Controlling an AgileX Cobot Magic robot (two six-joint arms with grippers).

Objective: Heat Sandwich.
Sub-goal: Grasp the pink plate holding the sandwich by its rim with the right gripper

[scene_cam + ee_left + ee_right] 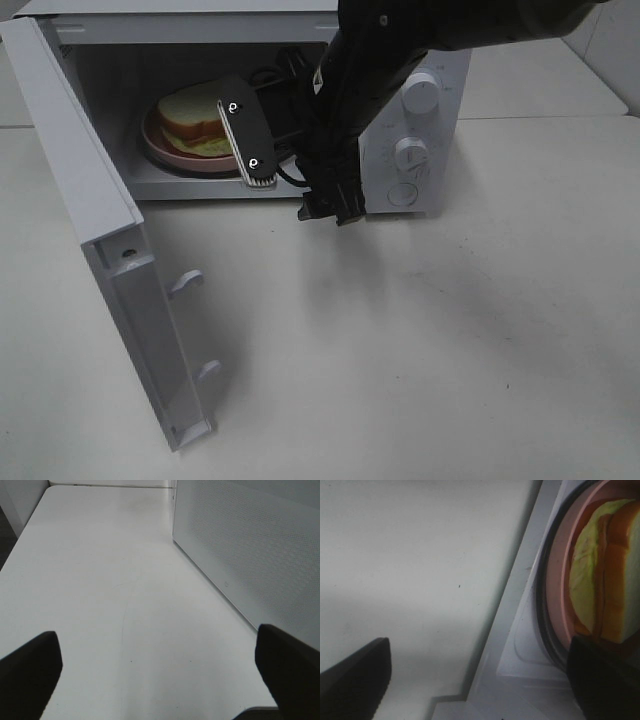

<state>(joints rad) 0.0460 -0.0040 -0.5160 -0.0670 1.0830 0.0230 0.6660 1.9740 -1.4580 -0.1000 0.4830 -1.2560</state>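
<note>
Sandwich of two thick white bread slices w/ yellow-green filling [192, 112] lay on round pink plate [160, 152] inside white microwave oven [425, 150]. Its white hinged door [90, 210] stood wide open.

Right pincer [480, 677] hung at microwave's opening, jaws spread wide, nothing held. One finger sat just beside plate rim, the other out over white table [420, 360] in front of microwave.

Left pincer [160, 675] was also spread full, empty, over table next to a white dotted panel of microwave. Prob. the open door, can't tell for sure.

Risks, my read:
- A skewed right-arm pull-out could catch the finger on the plate rim and drag plate + sandwich toward the sill, or knock the top slice off.
- Swinging the door before the arm cleared would bang door into arm.
- A hard push on the door could slide the whole microwave.
- A weak push could leave it unlatched, so no heating.
</note>
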